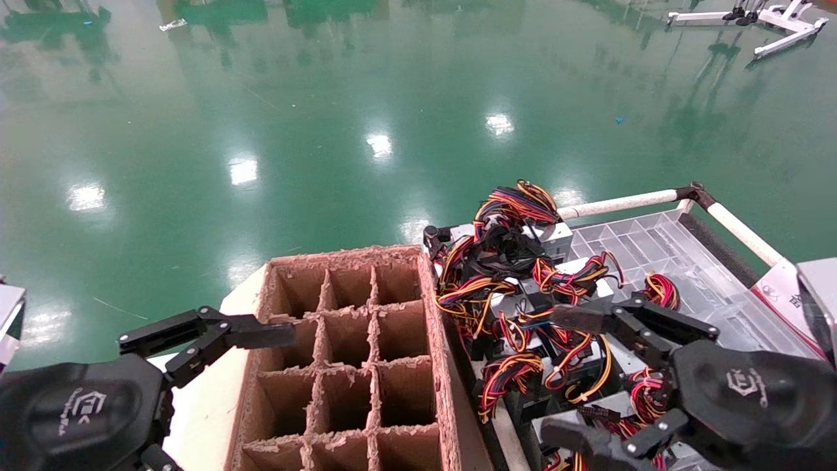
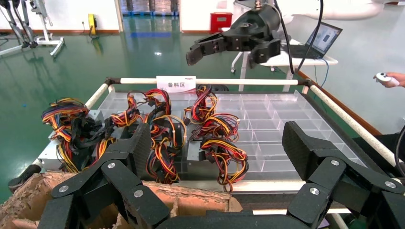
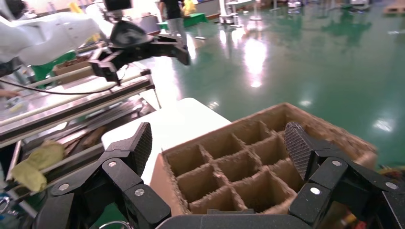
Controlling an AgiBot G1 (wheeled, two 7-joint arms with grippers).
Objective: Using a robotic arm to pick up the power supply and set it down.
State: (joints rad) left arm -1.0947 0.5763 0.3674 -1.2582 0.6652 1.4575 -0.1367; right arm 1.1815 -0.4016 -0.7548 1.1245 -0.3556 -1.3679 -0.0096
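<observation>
Power supplies point(image 1: 523, 288), small silver-grey boxes with looped red, yellow, orange and black wire bundles, lie crowded in the clear compartmented tray point(image 1: 660, 248) on the robot's right. Right gripper point(image 1: 575, 373) hovers above this pile, fingers spread wide, holding nothing and touching no unit. Left gripper point(image 1: 216, 386), likewise spread and empty, is at the near left edge of the cardboard divider box point(image 1: 353, 353), which stands just beside the tray on a white table point(image 1: 203, 405), its cells open.
</observation>
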